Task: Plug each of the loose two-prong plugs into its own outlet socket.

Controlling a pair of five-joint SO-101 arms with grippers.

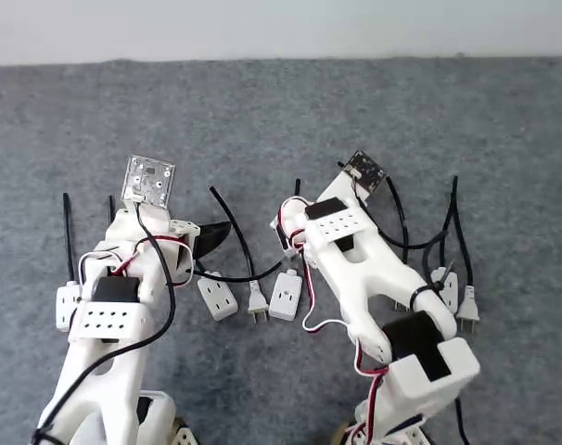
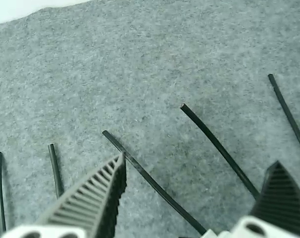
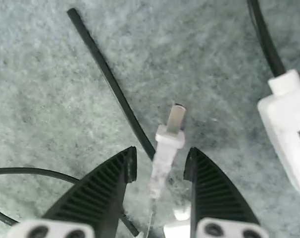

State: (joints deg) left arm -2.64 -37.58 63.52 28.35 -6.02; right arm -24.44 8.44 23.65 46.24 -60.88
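In the right wrist view a small clear-handled screwdriver (image 3: 167,144) lies on the grey felt between the open fingers of my right gripper (image 3: 162,151), with a small gap on each side. A white outlet socket (image 3: 288,131) on a black cord sits close beside it. My left gripper (image 2: 198,161) hangs open over bare black cord ends (image 2: 217,146) and holds nothing; its dark finger (image 1: 212,237) shows in the high view. Between the arms lie a socket (image 1: 218,298), a loose plug (image 1: 257,302) and another socket (image 1: 286,295).
One more socket (image 1: 68,306) lies by the left arm. A socket (image 1: 445,288) and a plug (image 1: 467,311) lie by the right arm (image 1: 355,250). Black cords curl across the middle. The far part of the felt mat (image 1: 262,111) is bare.
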